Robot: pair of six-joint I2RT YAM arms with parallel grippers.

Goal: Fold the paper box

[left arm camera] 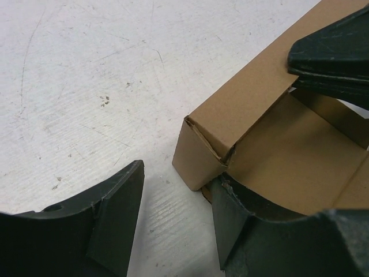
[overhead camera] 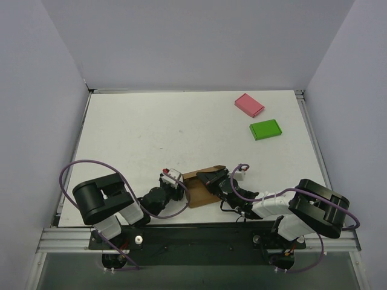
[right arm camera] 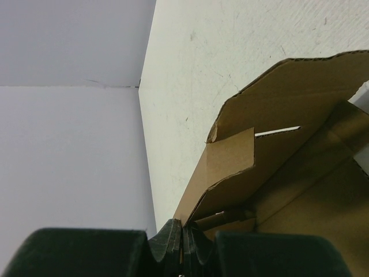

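The brown paper box (overhead camera: 202, 186) lies partly folded near the table's front middle, its walls raised around an open floor. My left gripper (overhead camera: 180, 185) is at the box's left end. In the left wrist view this gripper (left arm camera: 180, 180) is open with the near corner of the paper box between its fingertips, and its right finger (left arm camera: 242, 231) rests against that corner. My right gripper (right arm camera: 184, 232) is shut on the edge of a raised side wall of the box (right arm camera: 277, 144). Its dark fingers (left arm camera: 334, 52) also show in the left wrist view, over the box's far wall.
A pink flat box (overhead camera: 249, 104) and a green flat box (overhead camera: 265, 129) lie at the back right of the white table (overhead camera: 151, 133). Grey walls enclose the table on the left, back and right. Both arm bases stand at the near edge.
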